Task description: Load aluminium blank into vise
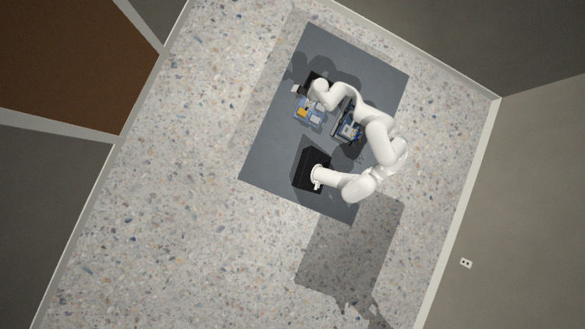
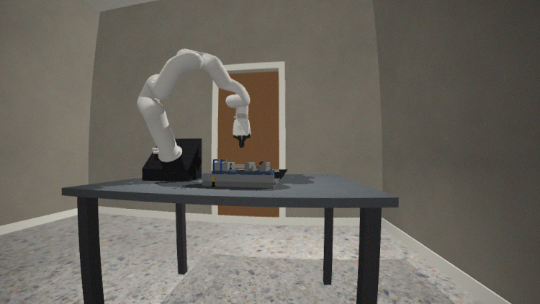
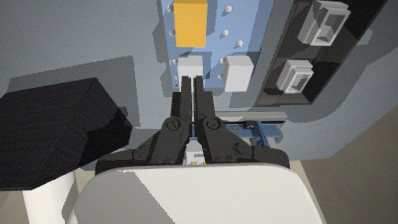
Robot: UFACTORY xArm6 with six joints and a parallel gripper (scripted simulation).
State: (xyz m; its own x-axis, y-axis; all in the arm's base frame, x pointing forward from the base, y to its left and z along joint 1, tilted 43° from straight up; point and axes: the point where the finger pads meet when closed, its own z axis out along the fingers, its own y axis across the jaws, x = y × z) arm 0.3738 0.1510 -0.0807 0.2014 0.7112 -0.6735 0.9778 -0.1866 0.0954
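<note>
My gripper (image 3: 192, 89) (image 2: 241, 143) is shut with nothing between the fingers, and it hangs well above the table. In the wrist view its tips point over the blue infeed plate (image 3: 215, 45). On the plate lie a brass blank (image 3: 190, 22) and two aluminium blanks (image 3: 190, 66) (image 3: 237, 72), all flat. To the right is the black outfeed tray (image 3: 320, 55), which holds two grey finished parts (image 3: 327, 22) (image 3: 296, 77), pockets up. The vise (image 1: 349, 124) stands beside the plate, partly under my arm. I cannot tell what lies in its opening.
A black box (image 1: 310, 168) stands on the table by the arm's base. A small light grey piece shows at the tray's left edge. The vise's blue hoses (image 2: 218, 163) stick up at its left end.
</note>
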